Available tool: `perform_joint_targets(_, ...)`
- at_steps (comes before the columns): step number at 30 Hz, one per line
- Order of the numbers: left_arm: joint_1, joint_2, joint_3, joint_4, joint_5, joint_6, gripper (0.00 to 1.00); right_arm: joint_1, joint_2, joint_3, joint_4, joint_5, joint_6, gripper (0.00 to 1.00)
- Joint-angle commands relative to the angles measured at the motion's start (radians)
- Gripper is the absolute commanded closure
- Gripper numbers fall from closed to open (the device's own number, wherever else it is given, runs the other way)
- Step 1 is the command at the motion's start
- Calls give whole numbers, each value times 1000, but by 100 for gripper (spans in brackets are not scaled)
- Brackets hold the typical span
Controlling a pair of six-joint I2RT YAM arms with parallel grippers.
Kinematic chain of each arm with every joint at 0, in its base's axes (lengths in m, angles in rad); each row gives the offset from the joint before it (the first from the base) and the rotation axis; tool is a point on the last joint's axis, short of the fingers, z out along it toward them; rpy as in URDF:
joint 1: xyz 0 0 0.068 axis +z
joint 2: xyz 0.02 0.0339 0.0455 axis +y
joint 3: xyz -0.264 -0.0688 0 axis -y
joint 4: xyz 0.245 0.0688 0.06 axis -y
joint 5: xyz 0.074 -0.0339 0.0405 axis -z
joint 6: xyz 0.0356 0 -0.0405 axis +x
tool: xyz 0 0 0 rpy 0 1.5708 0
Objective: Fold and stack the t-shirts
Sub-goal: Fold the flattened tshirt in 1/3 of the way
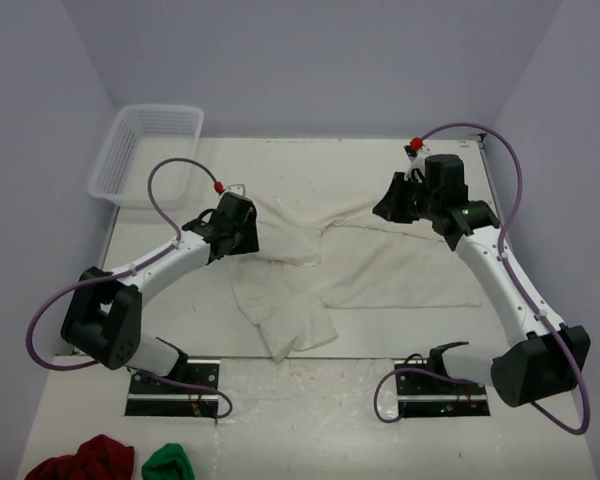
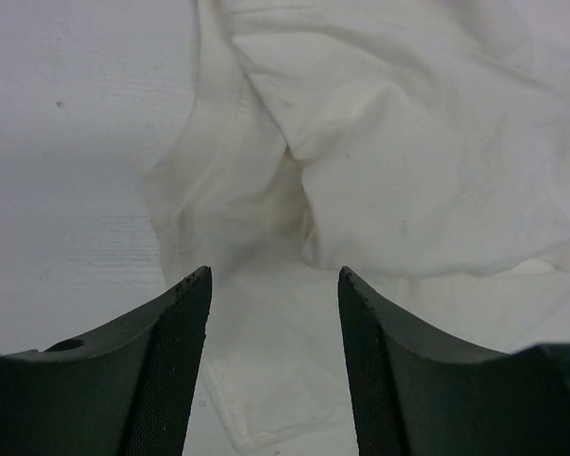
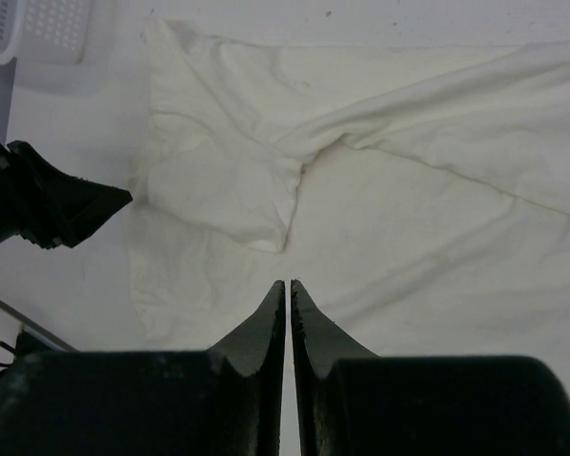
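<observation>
Off-white t-shirt cloth (image 1: 325,265) lies crumpled across the middle of the table; I cannot tell whether it is one t-shirt or more. A flat part (image 3: 437,237) reaches right and a bunched fold (image 2: 389,161) sits at its left end. My left gripper (image 1: 242,235) hovers at the cloth's left edge. In the left wrist view that gripper (image 2: 274,275) is open with only cloth below the gap. My right gripper (image 1: 392,205) hangs over the far right part. Seen from its own wrist, the right gripper (image 3: 288,283) is shut with nothing between its fingers.
A white plastic basket (image 1: 145,150) stands at the far left corner. A dark red cloth bundle (image 1: 85,462) and a small green one (image 1: 168,465) lie at the near left edge. The left arm's fingers (image 3: 66,204) show in the right wrist view.
</observation>
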Motion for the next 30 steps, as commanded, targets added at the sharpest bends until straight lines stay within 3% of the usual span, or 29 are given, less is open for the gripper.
perform_joint_targets(1,46,-14,-38,124,149,27,42,6,-48,41,15,2,-7,94)
perform_joint_targets(8,97,45,-80,247,318,37,47,6,-42,35,15,5,-9,94)
perform_joint_targets(17,124,128,-46,281,415,27,52,6,-42,32,21,22,-9,94)
perform_joint_targets(20,126,138,-32,265,426,29,73,6,-39,27,24,22,-9,94)
perform_joint_targets(21,129,136,-27,264,432,29,94,4,-39,26,28,22,-9,94)
perform_joint_targets(22,131,130,-24,261,436,27,100,4,-39,24,32,21,-6,94)
perform_joint_targets(30,144,99,75,319,545,18,100,6,-16,21,38,16,-2,94)
